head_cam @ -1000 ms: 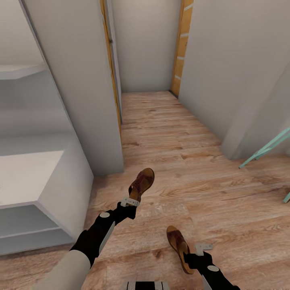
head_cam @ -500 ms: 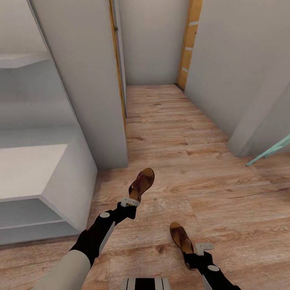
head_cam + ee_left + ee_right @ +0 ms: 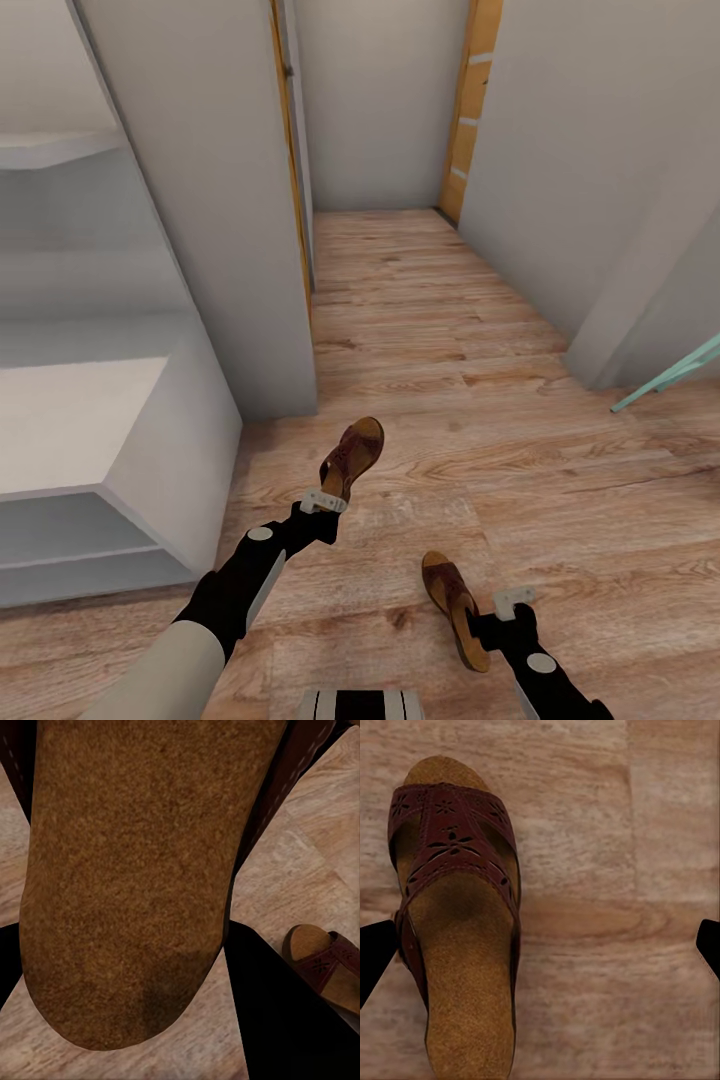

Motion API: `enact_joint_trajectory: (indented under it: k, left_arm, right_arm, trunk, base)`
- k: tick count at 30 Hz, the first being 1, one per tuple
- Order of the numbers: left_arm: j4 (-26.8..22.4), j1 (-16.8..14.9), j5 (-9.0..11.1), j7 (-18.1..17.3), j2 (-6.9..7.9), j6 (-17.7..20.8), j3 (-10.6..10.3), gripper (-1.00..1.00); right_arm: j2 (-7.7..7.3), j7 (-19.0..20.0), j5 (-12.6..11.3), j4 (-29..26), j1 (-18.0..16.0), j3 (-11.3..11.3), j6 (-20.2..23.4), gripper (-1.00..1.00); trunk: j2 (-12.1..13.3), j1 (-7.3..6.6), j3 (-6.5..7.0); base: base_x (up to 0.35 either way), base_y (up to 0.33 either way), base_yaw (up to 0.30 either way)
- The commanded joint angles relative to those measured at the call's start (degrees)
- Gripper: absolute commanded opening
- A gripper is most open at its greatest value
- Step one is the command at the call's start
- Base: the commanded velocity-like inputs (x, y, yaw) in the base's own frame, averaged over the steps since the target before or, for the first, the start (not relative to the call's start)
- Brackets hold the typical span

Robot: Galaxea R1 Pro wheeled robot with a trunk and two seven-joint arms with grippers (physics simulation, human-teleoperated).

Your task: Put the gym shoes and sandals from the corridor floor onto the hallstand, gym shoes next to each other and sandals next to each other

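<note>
left gripper (image 3: 322, 502) pinching one sandal (image 3: 352, 458), raised for carrying | right gripper (image 3: 512, 602) spread beside second sandal (image 3: 455, 606) on corridor floor (image 3: 420, 330), seemingly misaligned | hallstand (image 3: 80, 440) at left

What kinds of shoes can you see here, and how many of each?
Brown sandals: 2, one held in the left pincer, one lying on the wood floor.
Sneakers: 0.
Total: 2 shoes.

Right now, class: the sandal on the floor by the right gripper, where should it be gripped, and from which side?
Judging by its pose, grip the sandal across its narrow heel end, from above: it lies flat, sole down, and the open right gripper sits off-centre.
</note>
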Motion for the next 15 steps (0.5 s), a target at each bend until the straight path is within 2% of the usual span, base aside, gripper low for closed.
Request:
enact_joint_trajectory:
  k: [1,15]
  left_arm:
    - [-0.11,-0.01,-0.46,-0.38,-0.01,0.27,0.10,-1.00]
    - [-0.11,-0.09,-0.46,-0.38,0.06,0.27,0.10,-1.00]
  right_arm:
    - [0.03,0.04,0.74,0.06,-0.03,-0.33,-0.32,1.00]
    - [-0.01,0.13,1.24,0.17,-0.03,-0.20,-0.60,1.00]
  trunk:
    - [-0.02,-0.01,-0.04]
    - [-0.02,-0.01,-0.04]
  base:
    - [0.000,0.000,0.000]
    - [0.000,0.000,0.000]
